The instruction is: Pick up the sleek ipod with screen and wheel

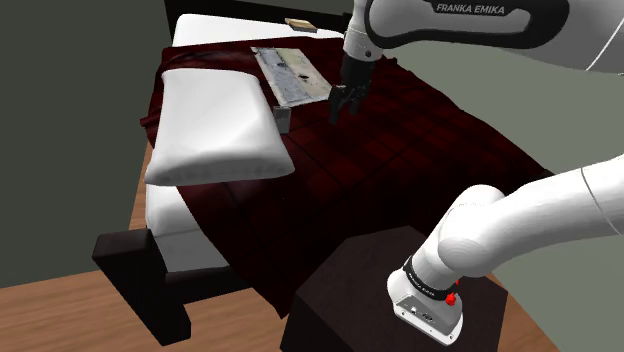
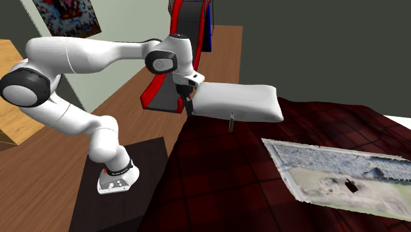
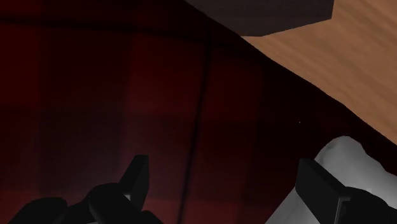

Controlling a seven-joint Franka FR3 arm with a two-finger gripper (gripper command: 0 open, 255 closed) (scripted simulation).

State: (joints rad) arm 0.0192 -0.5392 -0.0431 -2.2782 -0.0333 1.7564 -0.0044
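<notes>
- Nearest, at the shoulder view's lower right, a dark box stand carries the base of the white Franka arm, which reaches up and away over a bed.
- A dark red plaid blanket covers the bed, and a white pillow lies on its left side in the shoulder view.
- The iPod is a small grey slab just beside the pillow's right corner. In the second exterior view it looks like a thin sliver standing on edge.
- The black gripper hangs over the blanket to the iPod's right, near it but apart. Its fingers are spread wide and hold nothing (the wrist view has bare blanket between them).
- Risk: closing here would probably catch only blanket, because the iPod sits off to one side of the open fingers.
- Risk: the pillow edge lies close by one finger. Moving sideways toward the iPod could push into the pillow, which might shove or topple the device.
- Risk: if it does stand on edge, a light nudge could tip it flat onto the soft blanket, where it would be harder to grip.
- Farther off, a flat printed sheet lies on the blanket, and a finger swinging wide might drag it.
</notes>
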